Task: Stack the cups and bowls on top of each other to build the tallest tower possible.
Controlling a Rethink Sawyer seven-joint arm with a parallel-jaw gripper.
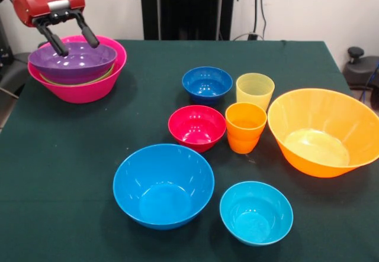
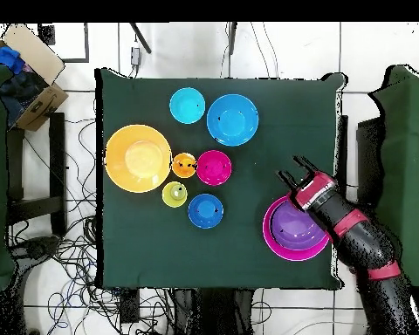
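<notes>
Front view, near edge of the worktop (image 1: 71,173) first. Cyan bowl (image 1: 256,212) sits by the near edge, toward the right; sky blue bowl (image 1: 163,185) just beside it on the left, rims close but apart. Both upright, mouths up.

Middle: red bowl (image 1: 197,127) and orange cup (image 1: 245,127) look to be touching or nearly so; cannot tell which. Yellow cup (image 1: 255,91) stands just behind the orange cup, dark blue bowl (image 1: 206,84) to its left. Large orange bowl (image 1: 324,133) near the right edge.

Far left corner: the tower so far. Pink bowl (image 1: 83,87) as base, a green rim (image 1: 77,80) showing inside it, purple bowl (image 1: 72,61) on top, seated a little tilted.

Hand (image 1: 68,41) hangs beside the stack, on its near side, fingers spread wide, holding nothing. Both tips are well clear of the purple rim. Overhead agrees: hand (image 2: 292,174) open beside the stack.

Handling, judged: all pieces are thin glossy plastic, so light, fairly stiff and slippery. Best hold is a pinch across the rim wall, one finger inside and one outside. Bowls may skid if pushed. The cups are narrow enough to take across the body, and tip easily. Nested bowls may lift together if they stick.
</notes>
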